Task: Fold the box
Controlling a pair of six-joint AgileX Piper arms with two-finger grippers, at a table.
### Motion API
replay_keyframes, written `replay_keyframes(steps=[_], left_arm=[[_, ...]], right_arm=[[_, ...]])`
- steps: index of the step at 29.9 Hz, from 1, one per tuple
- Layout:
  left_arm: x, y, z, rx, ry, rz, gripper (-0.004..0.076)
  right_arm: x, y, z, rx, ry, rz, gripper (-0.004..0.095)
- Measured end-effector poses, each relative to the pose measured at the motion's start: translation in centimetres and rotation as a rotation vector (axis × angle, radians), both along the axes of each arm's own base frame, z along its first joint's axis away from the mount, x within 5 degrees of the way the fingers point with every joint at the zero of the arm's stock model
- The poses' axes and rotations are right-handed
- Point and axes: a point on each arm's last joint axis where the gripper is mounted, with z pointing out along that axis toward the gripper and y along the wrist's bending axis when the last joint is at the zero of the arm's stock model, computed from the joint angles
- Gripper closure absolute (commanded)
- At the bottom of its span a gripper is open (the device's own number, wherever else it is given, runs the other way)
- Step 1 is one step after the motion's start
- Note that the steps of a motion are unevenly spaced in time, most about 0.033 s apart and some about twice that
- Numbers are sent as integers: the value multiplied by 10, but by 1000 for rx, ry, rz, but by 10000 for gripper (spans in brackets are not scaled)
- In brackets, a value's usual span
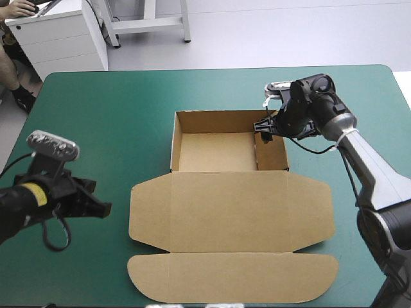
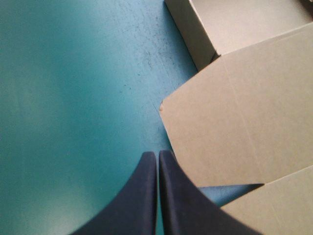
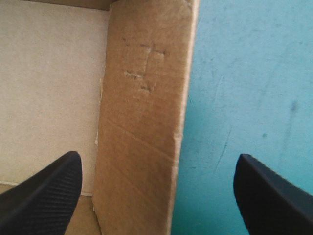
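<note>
The brown cardboard box (image 1: 231, 212) lies mid-table on the teal-green cover (image 1: 96, 115). Its lid is spread flat toward the near edge and its open tray sits on the far side. The left arm reaches in from the table's left. The left gripper (image 2: 157, 154) has its black fingers pressed together in one point, holding nothing, just beside the lid's left edge. Farther off, the right arm bends down over the tray's right wall. The right gripper (image 3: 157, 155) stands wide and straddles that wall, one finger over the tray's floor and the other over the cover.
</note>
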Motion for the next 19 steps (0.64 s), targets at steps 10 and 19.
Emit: replay_keyframes(steps=[10,19], left_arm=[[-53,32,-54,19,-85,18,730],[-61,35,-102,25,-80,11,731]], right_arm=[[18,9,-42,-4,100,-5,127],[22,11,-58,-18,149,-9,416]])
